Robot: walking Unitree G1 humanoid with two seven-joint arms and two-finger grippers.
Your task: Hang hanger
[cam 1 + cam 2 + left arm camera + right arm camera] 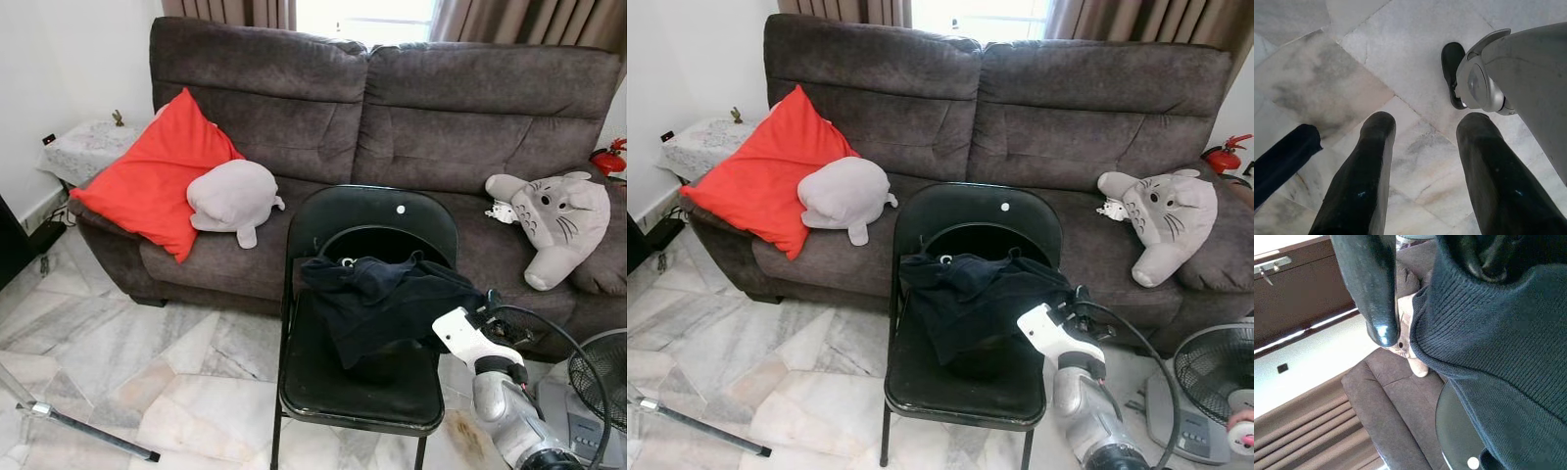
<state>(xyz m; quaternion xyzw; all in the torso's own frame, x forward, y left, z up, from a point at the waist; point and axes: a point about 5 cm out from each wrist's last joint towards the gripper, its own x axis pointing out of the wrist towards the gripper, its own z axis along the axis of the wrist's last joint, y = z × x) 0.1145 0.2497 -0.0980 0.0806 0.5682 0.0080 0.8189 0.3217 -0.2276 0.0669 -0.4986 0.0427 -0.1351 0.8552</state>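
Pick-up step: right gripper (480,305) sits against the dark garment (387,299) on the chair (377,211); grasp cannot be confirmed. Next: secure hanger, lift.

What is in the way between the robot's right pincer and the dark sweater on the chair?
Nothing visible: the right pincer is already at the dark sweater on the black chair, one finger beside the knit cloth.

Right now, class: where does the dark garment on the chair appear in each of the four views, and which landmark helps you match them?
Left eye: garment lies on the chair, centre-right.
Right eye: garment, centre, same chair.
Left wrist: floor tiles seen between the left pincer fingers, no garment.
Right wrist: knit garment, right side, against the right pincer.
Shared landmark: the sofa.
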